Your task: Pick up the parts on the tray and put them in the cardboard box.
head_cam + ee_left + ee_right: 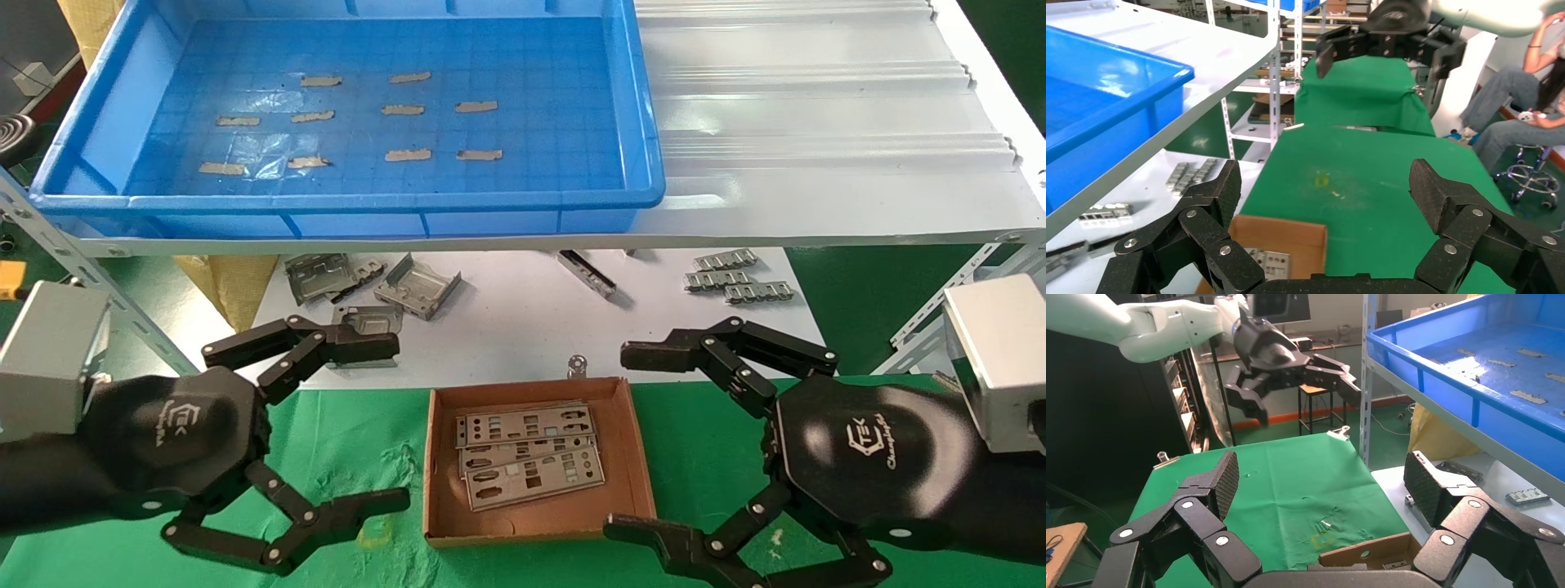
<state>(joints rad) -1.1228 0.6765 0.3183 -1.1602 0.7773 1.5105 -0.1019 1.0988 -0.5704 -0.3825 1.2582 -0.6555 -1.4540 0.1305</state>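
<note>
Port-cutout plates (527,456), three as far as the head view shows, lie overlapped in a loose stack inside the cardboard box (633,457), which sits on the green cloth (368,441) between the two arms. The blue tray (645,122) on the white shelf (817,188) above holds only strips of tan tape (407,154) on its grid floor; no plate is visible in it, so my judgement is that the transfer is done or very nearly so.

The left gripper (327,425) hangs beside the box on the robot's left, jaws spread wide and empty. The right gripper (645,441) mirrors it on the other side, likewise wide apart with nothing between its fingers.

If any step remains, it is a careful check: scan the tray corners for a plate lying flat against the blue. Neither claw should dip toward the box, since a nudge could tip the shallow walls. The bent grey brackets (417,286) and ridged clips (735,280) on the lower white surface are not the task's parts and should stay put.
</note>
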